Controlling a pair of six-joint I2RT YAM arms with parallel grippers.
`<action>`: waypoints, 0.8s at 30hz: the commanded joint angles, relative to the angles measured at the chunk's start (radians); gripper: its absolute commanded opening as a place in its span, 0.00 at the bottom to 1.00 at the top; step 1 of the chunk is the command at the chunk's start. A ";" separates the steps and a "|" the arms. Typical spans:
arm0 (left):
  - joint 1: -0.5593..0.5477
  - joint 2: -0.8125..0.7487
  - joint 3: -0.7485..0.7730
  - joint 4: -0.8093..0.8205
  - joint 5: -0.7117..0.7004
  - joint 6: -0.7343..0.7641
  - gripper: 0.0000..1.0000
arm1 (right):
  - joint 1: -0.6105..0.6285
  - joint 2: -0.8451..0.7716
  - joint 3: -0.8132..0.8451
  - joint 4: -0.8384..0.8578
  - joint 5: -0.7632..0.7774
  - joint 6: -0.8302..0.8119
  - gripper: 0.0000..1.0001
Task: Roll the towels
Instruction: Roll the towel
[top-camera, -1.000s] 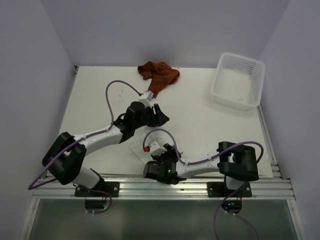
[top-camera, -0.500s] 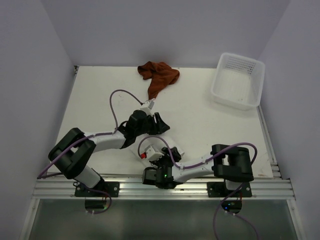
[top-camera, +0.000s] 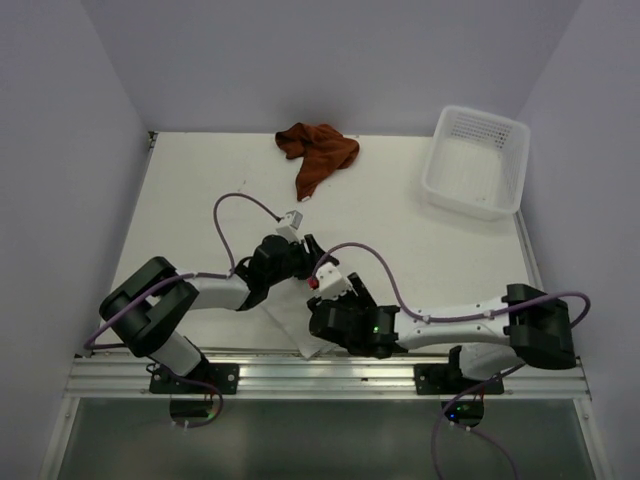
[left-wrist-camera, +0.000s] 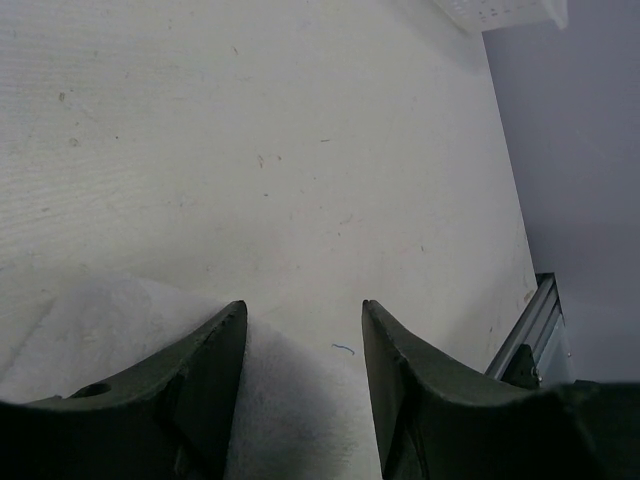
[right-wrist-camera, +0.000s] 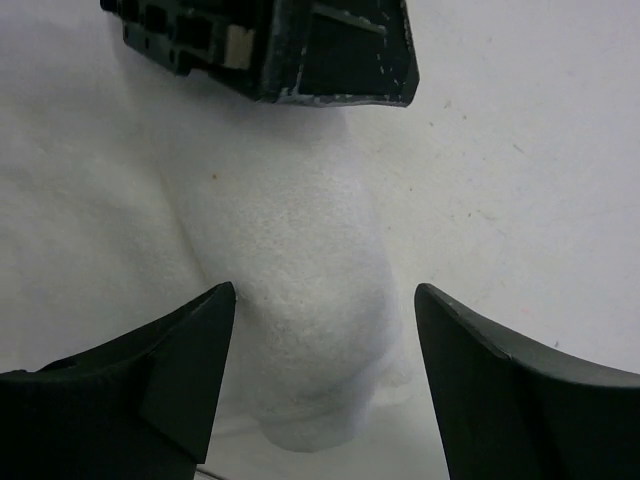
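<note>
The white towel (top-camera: 293, 322) lies near the table's front edge as a partly rolled bundle between my two grippers. In the right wrist view its rounded rolled end (right-wrist-camera: 300, 300) sits between the spread fingers of my right gripper (right-wrist-camera: 325, 300), touching neither finger. My left gripper (top-camera: 310, 264) hovers at the far side of the bundle. Its jaws stand apart over the towel's flat part (left-wrist-camera: 290, 400), and one left fingertip (right-wrist-camera: 330, 60) shows above the roll. The rust-brown towel (top-camera: 317, 155) lies crumpled at the table's back edge, away from both arms.
A white perforated basket (top-camera: 475, 160) stands at the back right, its corner (left-wrist-camera: 505, 12) showing in the left wrist view. Purple cables loop over both arms. The aluminium rail (top-camera: 330, 375) runs along the front edge just in front of the white towel.
My right arm has stretched out to the right and its gripper has opened wider around the roll's end. My left gripper has drawn back toward the front edge.
</note>
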 joint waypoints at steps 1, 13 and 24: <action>-0.018 0.004 -0.040 -0.076 -0.034 -0.021 0.54 | -0.085 -0.145 -0.072 0.154 -0.249 -0.025 0.77; -0.040 0.000 -0.047 -0.074 -0.054 -0.024 0.54 | -0.440 -0.355 -0.269 0.308 -0.894 0.044 0.88; -0.041 -0.032 -0.055 -0.100 -0.063 -0.012 0.54 | -0.615 -0.243 -0.366 0.513 -1.128 0.093 0.95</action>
